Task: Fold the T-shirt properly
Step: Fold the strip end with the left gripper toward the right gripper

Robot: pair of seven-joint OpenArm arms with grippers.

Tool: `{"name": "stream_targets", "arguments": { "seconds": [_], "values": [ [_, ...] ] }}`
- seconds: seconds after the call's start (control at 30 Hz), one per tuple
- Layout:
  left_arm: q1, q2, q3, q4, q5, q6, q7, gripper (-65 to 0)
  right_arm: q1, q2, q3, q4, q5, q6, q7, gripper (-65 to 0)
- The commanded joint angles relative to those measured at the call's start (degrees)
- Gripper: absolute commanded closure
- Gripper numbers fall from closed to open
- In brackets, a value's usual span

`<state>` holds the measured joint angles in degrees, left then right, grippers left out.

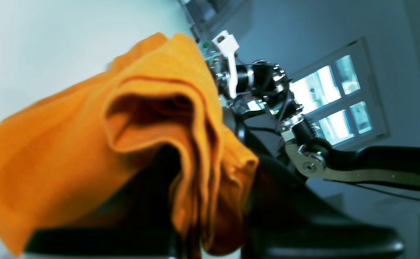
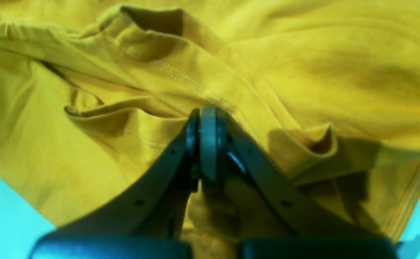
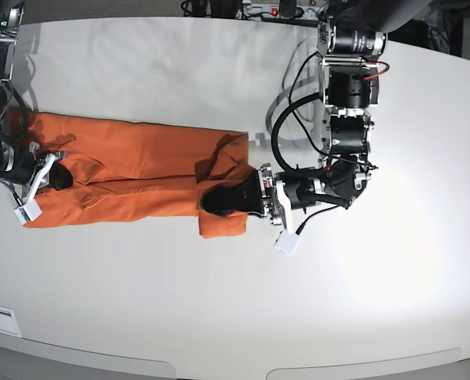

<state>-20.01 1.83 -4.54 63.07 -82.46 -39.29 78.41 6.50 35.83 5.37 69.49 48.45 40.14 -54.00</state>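
I am seeing the thin orange T-shirt (image 3: 132, 178) lying as a long creased band on the white table (image 3: 219, 317); the left pincer (image 3: 219, 199) is gripping bunched folds, and the right pincer (image 2: 207, 144) is clamping stitched fabric.

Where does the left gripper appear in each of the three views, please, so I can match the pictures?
Left wrist: left gripper at bottom centre, dark and blurred, with cloth draped over it.
Right wrist: not in it.
Base: right of centre, at the shirt's right end.
Shared landmark: the orange T-shirt, in every view.
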Motion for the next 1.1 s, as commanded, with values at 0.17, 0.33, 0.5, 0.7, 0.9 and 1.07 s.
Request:
{"name": "stream_targets", "arguments": {
  "seconds": [0.17,0.33,0.5,0.7,0.9,1.07],
  "values": [
    [-1.6,3.6,0.0,1.1,8.0,-0.7,-6.5,0.0,0.6,1.0,0.4,0.6,-0.7,-0.1,-0.8,0.0],
    [-1.6,4.3,0.0,1.1,8.5,-0.7,-7.6,-21.2,0.6,1.0,0.4,0.6,-0.5,-0.1,-1.3,0.0],
    [-1.6,4.7,0.0,1.1,4.5,0.3,-7.7,-35.2,0.6,1.0,0.4,0.6,-0.5,-0.1,-1.3,0.0],
    [-1.6,5.3,0.0,1.1,4.2,0.3,-5.8,-35.2,0.6,1.0,0.4,0.6,-0.5,-0.1,-1.3,0.0],
    [-0.5,5.7,2.3,1.1,6.7,-0.7,-5.2,-35.1,0.6,1.0,0.4,0.6,-0.4,-0.1,-1.3,0.0],
    [-0.3,5.7,5.2,1.1,17.1,0.8,-10.2,-35.2,0.6,1.0,0.4,0.6,-0.5,-0.1,-1.3,0.0]
  ]
}}
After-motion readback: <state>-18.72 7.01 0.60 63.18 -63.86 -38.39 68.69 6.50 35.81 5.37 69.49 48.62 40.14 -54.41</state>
